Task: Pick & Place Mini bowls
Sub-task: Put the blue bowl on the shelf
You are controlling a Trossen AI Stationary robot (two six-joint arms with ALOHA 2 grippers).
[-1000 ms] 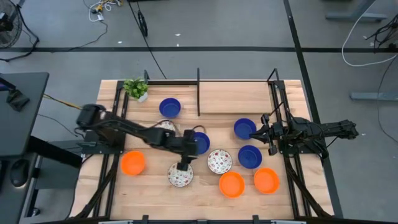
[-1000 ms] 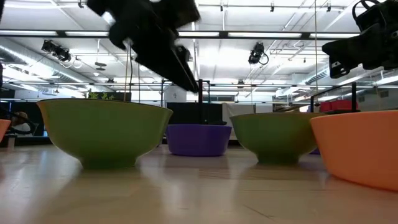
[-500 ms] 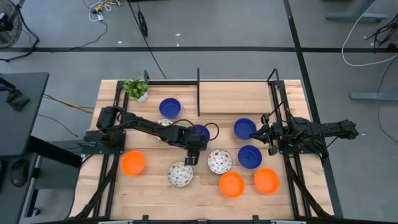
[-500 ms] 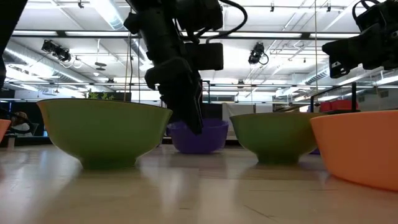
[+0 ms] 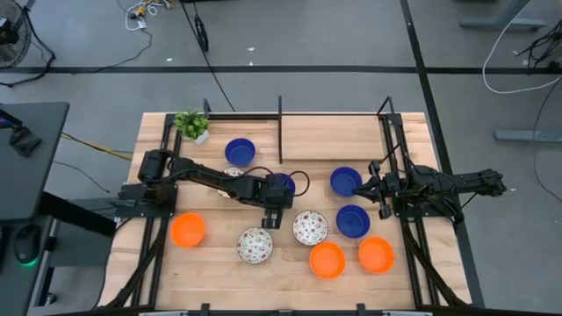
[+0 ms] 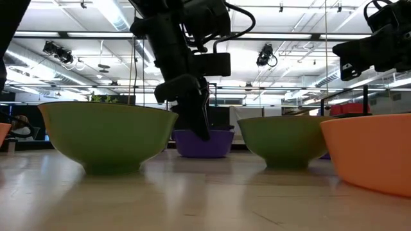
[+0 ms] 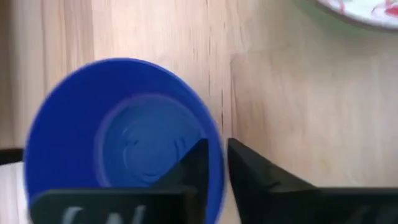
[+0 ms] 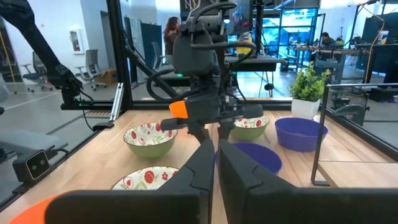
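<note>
Blue bowl (image 7: 124, 134) rim now pinched by the left pincer (image 7: 214, 163), moved over from the speckled bowl (image 5: 255, 245).

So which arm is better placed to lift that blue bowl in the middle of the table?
Left. The left gripper already straddles the rim of the middle blue bowl, one finger inside and one outside. The right gripper hangs shut at the table's right side, beside other blue bowls.

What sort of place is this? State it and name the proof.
Most likely a robotics lab or workshop. A wooden table stands on a grey floor crossed by loose cables, the low view shows an open ceiling with strip lights, and the right wrist view shows desks, screens and office chairs behind.
</note>
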